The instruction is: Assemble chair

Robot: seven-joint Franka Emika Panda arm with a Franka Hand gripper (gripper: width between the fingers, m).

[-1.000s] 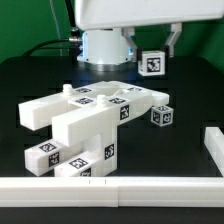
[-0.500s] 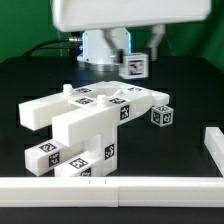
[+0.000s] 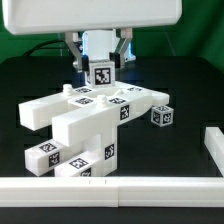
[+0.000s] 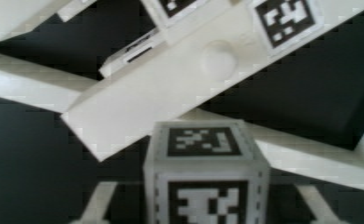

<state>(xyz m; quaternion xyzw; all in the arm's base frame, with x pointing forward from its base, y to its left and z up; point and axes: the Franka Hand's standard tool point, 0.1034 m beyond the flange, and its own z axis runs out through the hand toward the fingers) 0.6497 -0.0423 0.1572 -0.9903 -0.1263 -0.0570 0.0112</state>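
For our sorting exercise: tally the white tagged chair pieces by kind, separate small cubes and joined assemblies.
Cubes: 2 (held cube, other cube beside the assembly)
Joined assembly: 1
Total: 3

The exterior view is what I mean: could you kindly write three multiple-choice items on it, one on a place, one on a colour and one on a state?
1. Where is the small white tagged plastic cube?
A. on the long rail
B. in the air over the blocky white plastic assembly
C. under the assembly
2. What colour is the flat table surface?
A. black
B. green
C. brown
3. How are the fingers?
A. wide open and empty
B. shut on the cube
C. out of view
B, it hangs clear above the joined parts; A, the bare surface is black; B, they clamp the cube's sides.
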